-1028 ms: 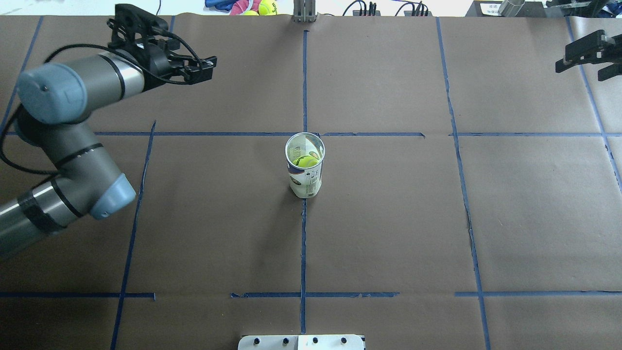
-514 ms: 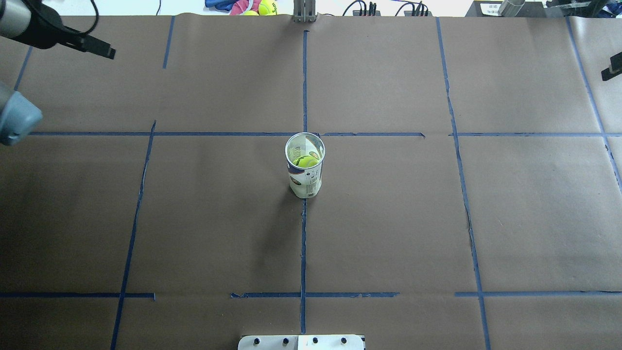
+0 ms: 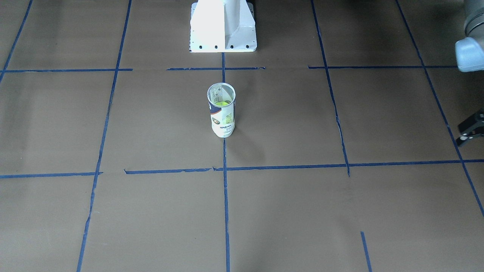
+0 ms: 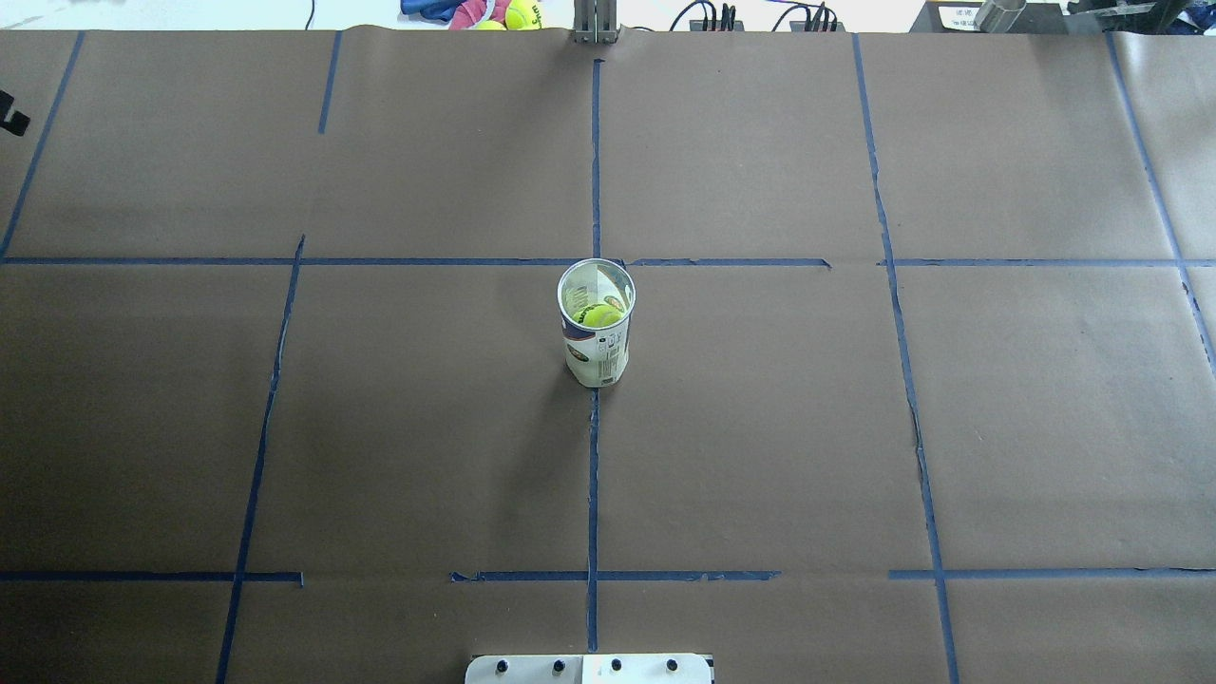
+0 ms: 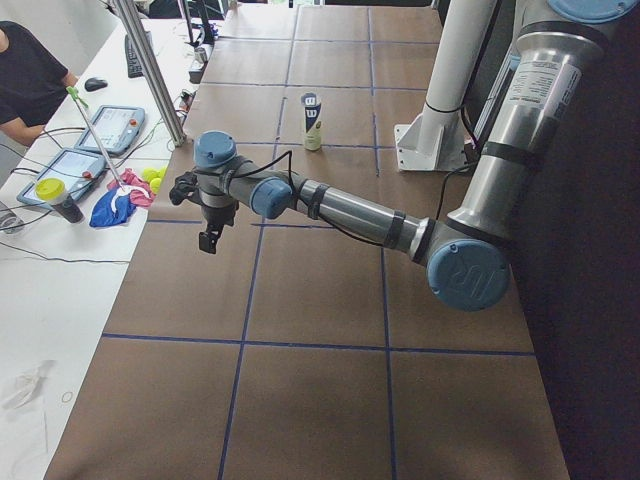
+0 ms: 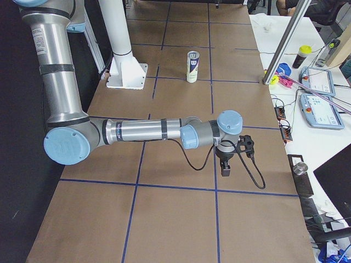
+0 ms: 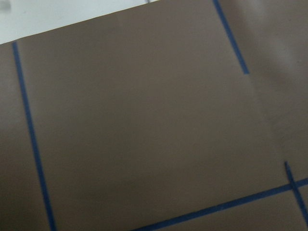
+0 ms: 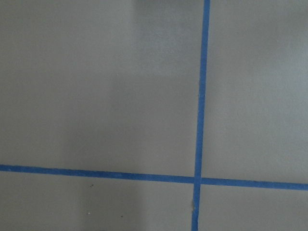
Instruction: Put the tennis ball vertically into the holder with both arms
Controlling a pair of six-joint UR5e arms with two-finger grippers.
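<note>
The holder stands upright at the table's middle, also seen in the front view. The tennis ball sits inside it, below the rim. Both grippers are far from it. Only a sliver of my left gripper shows at the overhead view's left edge, and a part at the front view's right edge; it is open. My right gripper hangs over the table's right end, in the exterior right view only; I cannot tell its state. Both wrist views show only paper and tape, besides some white desk in the left one.
The white pedestal base stands behind the holder at the robot's side. Spare tennis balls and a metal post are at the far edge. A white desk with tablets runs along the table's far side.
Both arms have swung outward from the table's middle. The left arm has almost left the overhead view on the left; the right gripper has left it on the right. The holder and ball have not moved.
</note>
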